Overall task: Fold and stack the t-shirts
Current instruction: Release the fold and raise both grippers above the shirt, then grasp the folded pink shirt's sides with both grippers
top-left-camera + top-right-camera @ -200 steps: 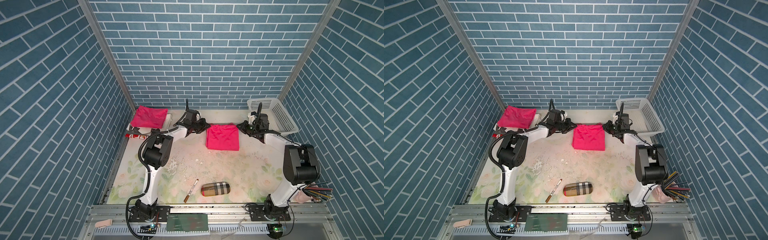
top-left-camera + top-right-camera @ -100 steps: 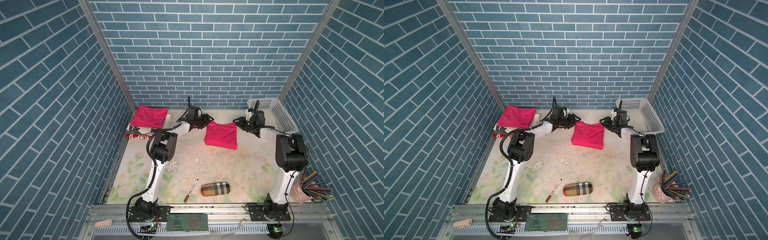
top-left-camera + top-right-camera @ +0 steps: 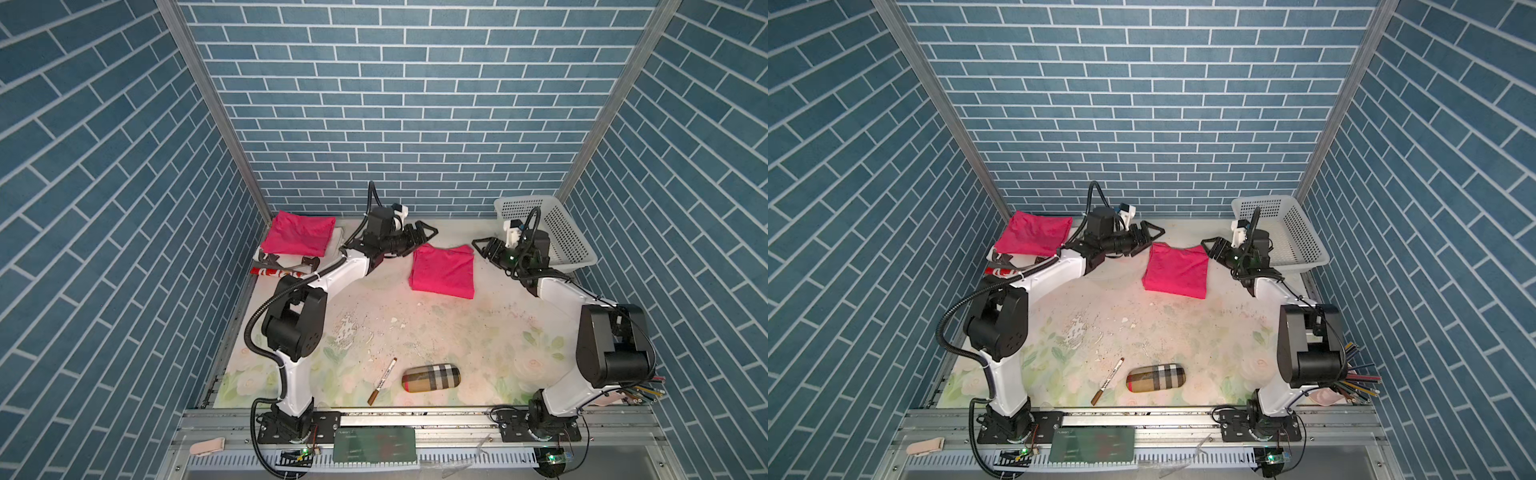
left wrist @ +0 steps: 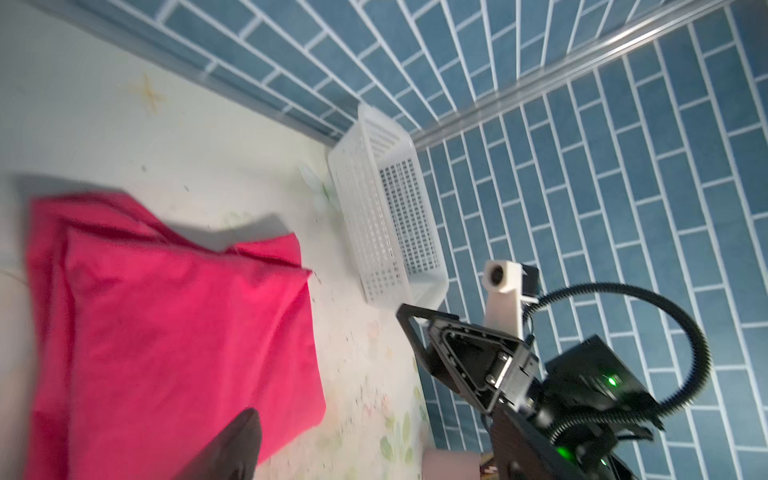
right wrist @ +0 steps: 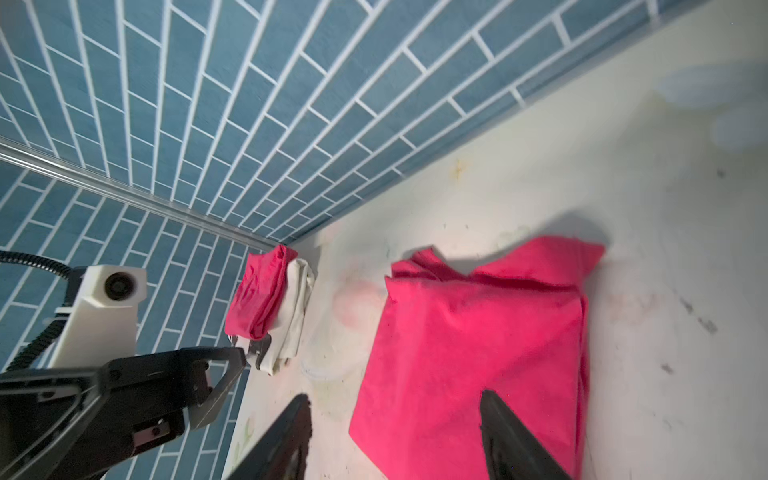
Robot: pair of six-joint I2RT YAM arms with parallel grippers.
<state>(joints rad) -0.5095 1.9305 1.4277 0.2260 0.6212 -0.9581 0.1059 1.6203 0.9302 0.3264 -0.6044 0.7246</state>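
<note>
Release noted at both pincers. A second ago each was shut at a far corner of the middle t-shirt; both are now seen let go and drawn upward.

- Corner t-shirt (image 3: 299,235): well apart from the left pincer (image 3: 424,240), on its outer side. It is laid folded on a white cloth (image 5: 293,316) and has not been shifted.
- Left pincer: jaws wide, nothing held. It is pulled just clear of the near corner of the fabric.
- Middle t-shirt (image 3: 442,270): left lying on the surface (image 3: 457,332) between the two pincers and touched by neither. It is folded to a compact oblong. The edge nearest the pincers is bunched, with two loose corners poking out past the top layer, as seen in the right wrist view.
- Right pincer (image 3: 482,249): jaws parted and empty, standing just beside the other corner.
- White basket (image 3: 525,198): just behind the right pincer and not involved.

Reading: the fold on the middle t-shirt is judged complete, if untidy along that one edge. Stacking has not yet been done, since the two shirts lie well apart. The folded piece is likely to be taken up next and carried across to the corner one. Thin cloth of this kind may fall open if it is lifted by a single layer.
</note>
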